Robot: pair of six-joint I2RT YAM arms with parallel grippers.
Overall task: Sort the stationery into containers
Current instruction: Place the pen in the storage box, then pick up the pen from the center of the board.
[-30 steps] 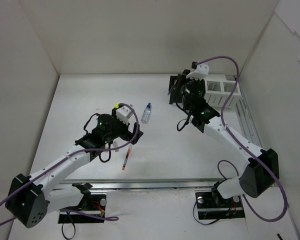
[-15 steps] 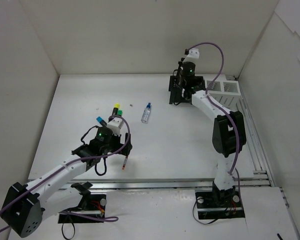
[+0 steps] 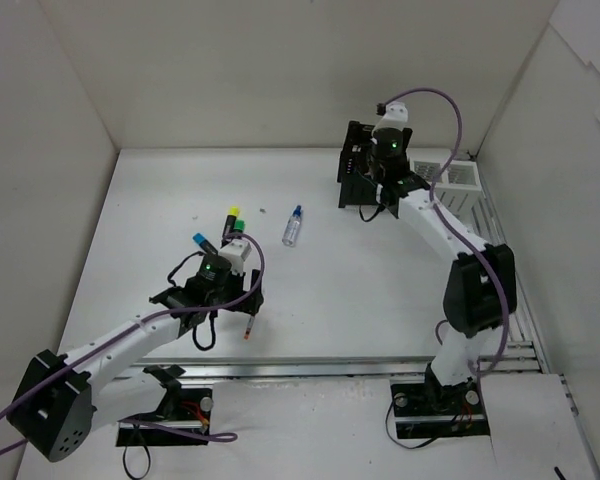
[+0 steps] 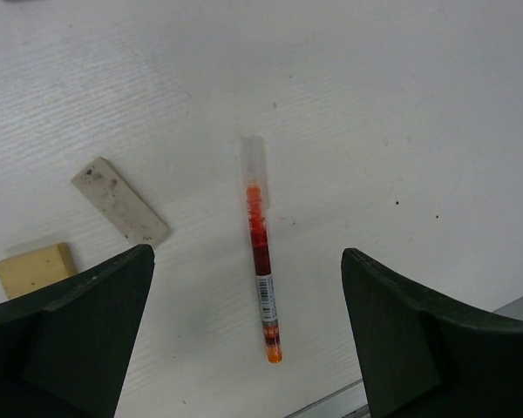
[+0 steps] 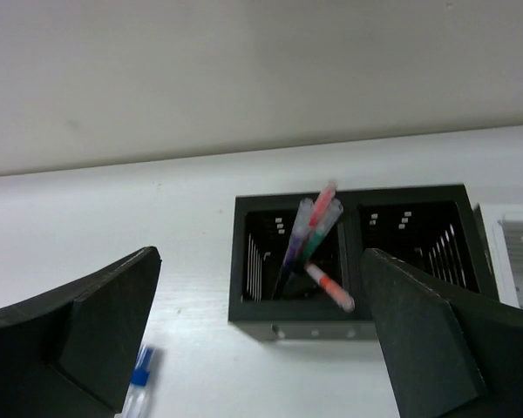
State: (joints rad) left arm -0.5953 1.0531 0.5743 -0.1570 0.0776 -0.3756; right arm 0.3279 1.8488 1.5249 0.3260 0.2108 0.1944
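My left gripper (image 4: 247, 261) hangs open over a red-orange pen (image 4: 260, 270) lying on the table, one finger on each side and not touching it. From above, this gripper (image 3: 238, 303) sits just above the pen (image 3: 250, 327). My right gripper (image 5: 261, 261) is open above the black organiser (image 5: 244, 261). Its left compartment holds purple, red and green pens (image 5: 309, 231), plus a blurred orange-white pen (image 5: 331, 289) lying tilted. In the top view the right gripper (image 3: 378, 190) stands over the organiser (image 3: 352, 160).
A white eraser (image 4: 119, 199) and a tan eraser (image 4: 33, 267) lie left of the pen. Highlighters with yellow (image 3: 233, 213), green (image 3: 239, 226) and blue (image 3: 198, 240) caps lie behind the left arm. A clear bottle (image 3: 293, 226) lies mid-table. White bins (image 3: 450, 180) stand right of the organiser.
The right gripper moved over the organiser and opened, and an orange-white pen now lies in the left compartment. The left gripper came nearer, over the red-orange pen.
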